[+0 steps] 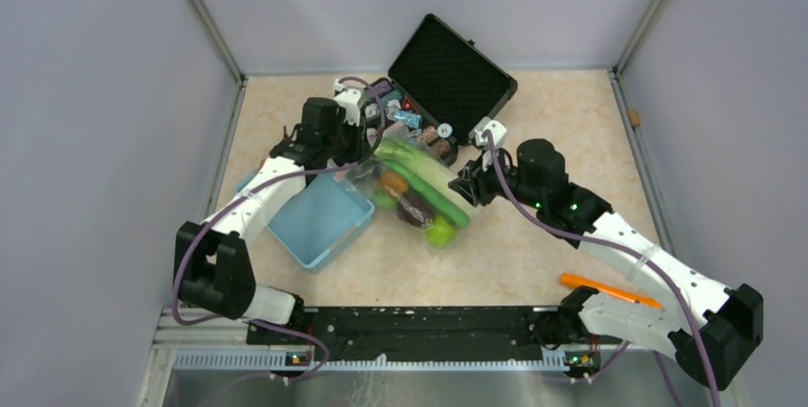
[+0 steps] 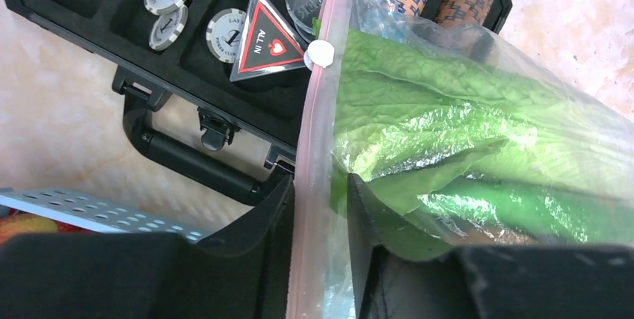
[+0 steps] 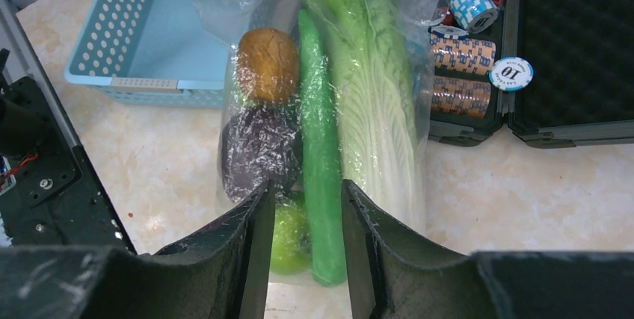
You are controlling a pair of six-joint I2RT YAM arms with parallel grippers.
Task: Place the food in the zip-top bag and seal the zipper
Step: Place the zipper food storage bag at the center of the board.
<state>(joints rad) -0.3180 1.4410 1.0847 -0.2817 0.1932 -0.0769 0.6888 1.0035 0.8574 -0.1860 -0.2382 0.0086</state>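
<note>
The zip-top bag (image 1: 419,193) lies mid-table, its mouth toward the far left. Inside it are the white-green long vegetable (image 3: 374,95), cucumber (image 3: 320,147), orange (image 3: 268,65), dark purple piece (image 3: 258,151) and green apple (image 3: 291,233). My left gripper (image 2: 321,184) stands astride the pink zipper (image 2: 318,110), jaws slightly apart, the strip against the left finger. A white slider (image 2: 320,54) sits further along the strip. My right gripper (image 3: 306,188) is open over the bag's closed end, with the cucumber and apple showing between its fingers.
A light blue basket (image 1: 319,221) sits left of the bag. An open black case (image 1: 453,78) of poker chips stands just behind it, its handle (image 2: 187,158) close to my left fingers. An orange carrot (image 1: 610,290) lies near the right arm's base.
</note>
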